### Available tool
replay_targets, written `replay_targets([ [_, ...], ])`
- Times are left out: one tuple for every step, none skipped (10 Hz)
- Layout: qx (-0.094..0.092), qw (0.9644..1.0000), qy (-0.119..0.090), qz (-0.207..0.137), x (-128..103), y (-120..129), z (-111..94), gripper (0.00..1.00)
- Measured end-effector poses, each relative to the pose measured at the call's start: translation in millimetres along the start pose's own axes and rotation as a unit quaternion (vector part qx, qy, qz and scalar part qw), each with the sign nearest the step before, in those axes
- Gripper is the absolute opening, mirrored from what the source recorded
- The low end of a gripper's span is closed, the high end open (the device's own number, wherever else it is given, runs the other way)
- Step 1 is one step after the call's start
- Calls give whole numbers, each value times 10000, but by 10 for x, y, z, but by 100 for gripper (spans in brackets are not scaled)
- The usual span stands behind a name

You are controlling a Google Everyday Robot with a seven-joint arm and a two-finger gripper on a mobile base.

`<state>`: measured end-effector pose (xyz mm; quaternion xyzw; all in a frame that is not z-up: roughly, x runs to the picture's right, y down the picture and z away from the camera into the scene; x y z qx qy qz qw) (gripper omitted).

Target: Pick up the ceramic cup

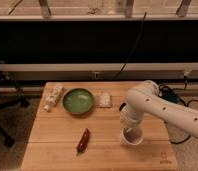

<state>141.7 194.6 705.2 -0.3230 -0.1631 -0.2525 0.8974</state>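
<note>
The ceramic cup is a small white round cup held above the wooden table, right of centre near the front. My white arm comes in from the right and bends down over the cup. My gripper holds the cup's rim, reaching into or around its top, and partly hides it. The wide green bowl sits apart, at the back left of the table.
A red-brown chili pepper lies in front of the bowl. A white packet lies right of the bowl. A pale wrapped item lies at the back left. A black chair base stands on the left. Cables lie at the right.
</note>
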Motion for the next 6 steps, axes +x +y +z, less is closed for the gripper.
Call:
replay_targets([
  [4, 10000, 3, -7, 8, -12, -39, 0],
  [6, 10000, 2, -15, 8, -25, -63, 0],
  [13, 10000, 5, -22, 15, -39, -92, 0],
  [14, 10000, 7, -31, 20, -49, -121, 0],
  [9, 10000, 10, -38, 26, -49, -138, 0],
  [17, 10000, 13, -44, 30, -57, -156, 0],
])
